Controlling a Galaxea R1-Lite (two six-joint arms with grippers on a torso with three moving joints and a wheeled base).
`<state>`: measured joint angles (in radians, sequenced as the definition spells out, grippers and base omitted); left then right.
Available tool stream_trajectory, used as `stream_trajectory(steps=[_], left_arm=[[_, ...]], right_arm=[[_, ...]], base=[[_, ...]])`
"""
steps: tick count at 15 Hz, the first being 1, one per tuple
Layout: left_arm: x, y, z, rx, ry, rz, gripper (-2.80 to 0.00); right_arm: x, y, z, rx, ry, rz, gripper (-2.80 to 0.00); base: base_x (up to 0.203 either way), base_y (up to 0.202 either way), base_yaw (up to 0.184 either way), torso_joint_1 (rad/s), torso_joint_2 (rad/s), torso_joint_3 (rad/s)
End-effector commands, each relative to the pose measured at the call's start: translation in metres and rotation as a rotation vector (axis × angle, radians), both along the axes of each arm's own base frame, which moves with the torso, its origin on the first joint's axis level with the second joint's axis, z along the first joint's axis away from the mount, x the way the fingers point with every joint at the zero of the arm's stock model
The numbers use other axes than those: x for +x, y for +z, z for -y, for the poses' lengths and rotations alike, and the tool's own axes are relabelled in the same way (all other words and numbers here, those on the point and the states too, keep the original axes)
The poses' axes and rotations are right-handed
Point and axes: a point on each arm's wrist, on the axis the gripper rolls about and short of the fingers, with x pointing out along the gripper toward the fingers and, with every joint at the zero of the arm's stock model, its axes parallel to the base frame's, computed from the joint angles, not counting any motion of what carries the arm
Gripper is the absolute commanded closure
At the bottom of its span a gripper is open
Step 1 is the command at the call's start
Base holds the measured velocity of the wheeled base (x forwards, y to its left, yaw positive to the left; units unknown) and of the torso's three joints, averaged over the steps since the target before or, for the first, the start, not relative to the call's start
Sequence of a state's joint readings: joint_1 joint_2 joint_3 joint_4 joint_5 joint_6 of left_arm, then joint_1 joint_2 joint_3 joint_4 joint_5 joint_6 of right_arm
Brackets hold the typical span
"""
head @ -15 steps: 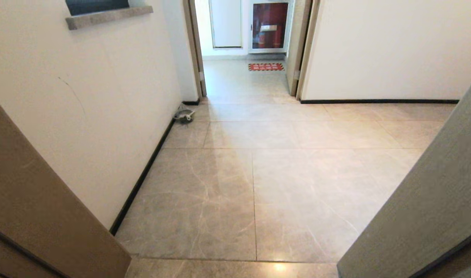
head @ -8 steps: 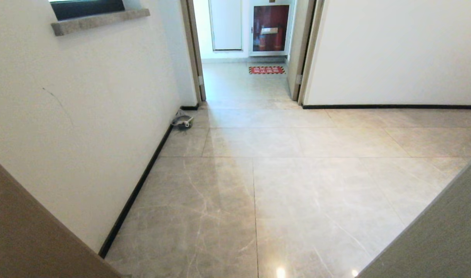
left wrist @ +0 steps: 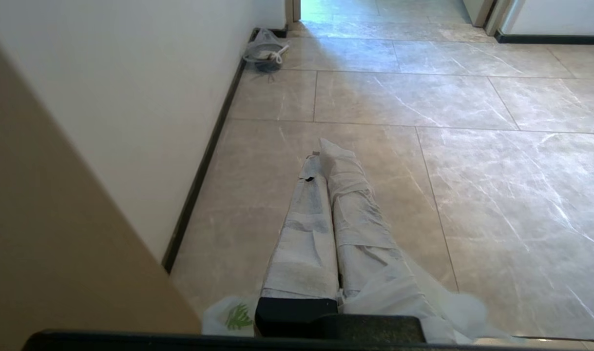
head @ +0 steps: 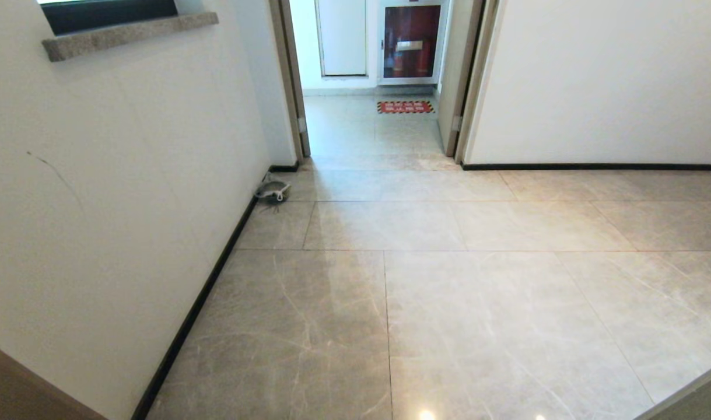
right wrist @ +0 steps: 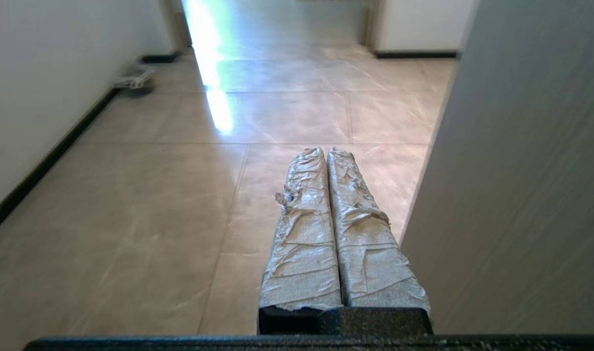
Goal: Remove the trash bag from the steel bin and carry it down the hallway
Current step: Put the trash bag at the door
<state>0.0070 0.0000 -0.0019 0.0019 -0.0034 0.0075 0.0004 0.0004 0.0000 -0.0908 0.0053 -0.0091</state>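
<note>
Doorframe farther back; left end effector (left wrist: pixel 328 163) level, clamping trash bag (left wrist: pixel 404 292).

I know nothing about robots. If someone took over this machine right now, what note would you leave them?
Left end effector: shut on the trash bag, whose white plastic with green print drapes around the fingers.
Right end effector: shut, empty, next to a grey door panel.
Steel bin: not in view.
Done: the bag is out of the bin, and the robot is in the hallway.
Left: carry the bag on down the hallway, probably towards the open doorway ahead. Mind the small greyish bag on the floor by the left wall.
</note>
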Motion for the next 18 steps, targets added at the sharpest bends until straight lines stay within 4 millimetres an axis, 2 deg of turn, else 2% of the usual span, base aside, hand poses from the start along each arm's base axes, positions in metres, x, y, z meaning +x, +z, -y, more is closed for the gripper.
stream_trajectory(steps=[1,10,16,18], left_arm=[[0.0001,-0.0002,0.0000,0.000,0.001,-0.003,0.00],[0.0001,-0.0002,0.0000,0.002,-0.001,-0.003,0.00],[0.0001,-0.0002,0.0000,0.002,0.001,-0.003,0.00],[0.0001,-0.0002,0.0000,0.002,0.001,-0.003,0.00]], right_arm=[[0.0029,-0.0103,0.0000,0.000,0.002,-0.036,0.00],[0.0029,-0.0101,0.0000,0.000,0.002,-0.035,0.00],[0.0029,-0.0101,0.0000,0.000,0.002,-0.035,0.00],[0.0030,-0.0106,0.0000,0.000,0.002,-0.037,0.00]], base=[[0.061,0.000,0.002,-0.002,0.00,-0.007],[0.000,0.000,0.000,0.000,0.00,0.000],[0.001,0.142,-0.001,0.003,0.00,0.003],[0.000,0.000,0.000,0.000,0.00,0.000]])
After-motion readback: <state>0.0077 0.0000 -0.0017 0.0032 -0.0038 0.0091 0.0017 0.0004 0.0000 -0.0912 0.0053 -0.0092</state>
